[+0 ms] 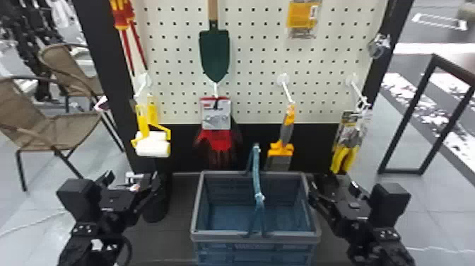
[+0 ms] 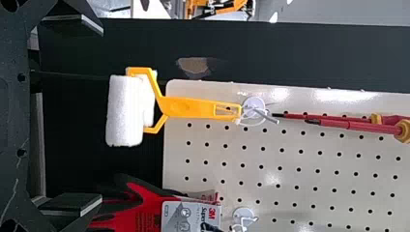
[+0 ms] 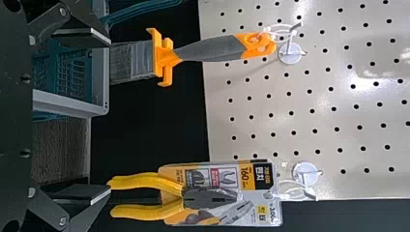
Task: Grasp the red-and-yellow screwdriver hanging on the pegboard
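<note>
Upper-left on pegboard (image 1: 254, 53): red-and-yellow screwdriver (image 1: 123, 24) hanging | left pincer (image 2: 72, 113) spread | right pincer (image 3: 84, 113) spread

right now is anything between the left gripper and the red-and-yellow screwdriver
Yes. The paint roller hangs from its hook between the open left gripper and the red-and-yellow screwdriver, whose tips end just above that hook. The gripper would probably have to rise past the roller first.

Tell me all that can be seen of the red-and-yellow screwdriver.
The red-and-yellow screwdriver hangs at the upper left corner of the pegboard, handle up and cut off by the picture's edge. Two thin red shafts seem to point down, slightly spread, ending close above the hook of the yellow paint roller. Nothing grips it.
</note>
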{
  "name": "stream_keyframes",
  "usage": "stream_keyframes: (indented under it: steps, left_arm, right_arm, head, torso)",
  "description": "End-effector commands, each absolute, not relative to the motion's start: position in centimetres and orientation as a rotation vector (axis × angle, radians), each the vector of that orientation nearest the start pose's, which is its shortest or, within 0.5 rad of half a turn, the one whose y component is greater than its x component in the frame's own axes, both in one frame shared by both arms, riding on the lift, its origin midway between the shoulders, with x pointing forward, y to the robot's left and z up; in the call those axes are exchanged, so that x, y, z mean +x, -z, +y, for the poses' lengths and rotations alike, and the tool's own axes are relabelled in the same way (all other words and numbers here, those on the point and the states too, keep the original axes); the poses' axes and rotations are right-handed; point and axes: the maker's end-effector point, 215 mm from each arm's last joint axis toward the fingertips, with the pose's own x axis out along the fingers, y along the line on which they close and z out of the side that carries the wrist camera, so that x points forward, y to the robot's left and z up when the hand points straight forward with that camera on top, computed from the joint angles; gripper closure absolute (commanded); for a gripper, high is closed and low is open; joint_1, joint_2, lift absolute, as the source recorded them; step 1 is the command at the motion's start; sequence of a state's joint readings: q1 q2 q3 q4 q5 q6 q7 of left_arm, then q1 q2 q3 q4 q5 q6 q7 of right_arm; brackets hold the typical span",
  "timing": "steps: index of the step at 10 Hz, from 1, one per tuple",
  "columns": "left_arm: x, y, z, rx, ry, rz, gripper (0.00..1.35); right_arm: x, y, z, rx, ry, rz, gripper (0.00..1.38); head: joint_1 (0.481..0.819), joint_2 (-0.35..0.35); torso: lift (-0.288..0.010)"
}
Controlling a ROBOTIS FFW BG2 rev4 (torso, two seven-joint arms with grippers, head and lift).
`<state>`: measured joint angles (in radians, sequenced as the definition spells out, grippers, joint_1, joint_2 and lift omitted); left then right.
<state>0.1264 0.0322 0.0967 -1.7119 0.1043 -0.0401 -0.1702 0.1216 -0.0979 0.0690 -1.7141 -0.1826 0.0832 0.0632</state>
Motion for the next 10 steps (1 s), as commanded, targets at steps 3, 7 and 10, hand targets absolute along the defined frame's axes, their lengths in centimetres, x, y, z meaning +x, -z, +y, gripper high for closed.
stream_keyframes:
  steps: [3, 7, 10]
  left_arm:
    - [55.7, 31.9, 25.7, -0.052, 0.082, -0.065, 0.1]
    - [55.8, 31.5, 25.9, -0.054, 0.087, -0.064, 0.1]
    - [57.0, 27.6, 28.1, -0.028, 0.099, -0.046, 0.09]
  right_arm:
    - [55.8, 35.8, -19.6, 0.092, -0.151, 0.069, 0.22]
    - [55.8, 35.6, -19.6, 0.092, -0.15, 0.066, 0.22]
    - [55.7, 35.6, -19.6, 0.093, -0.151, 0.066, 0.22]
  head:
    - [0.549, 0.0]
    - [0.549, 0.0]
    - [0.549, 0.0]
  torso:
    - [-0.1]
    - [-0.1]
    - [-0.1]
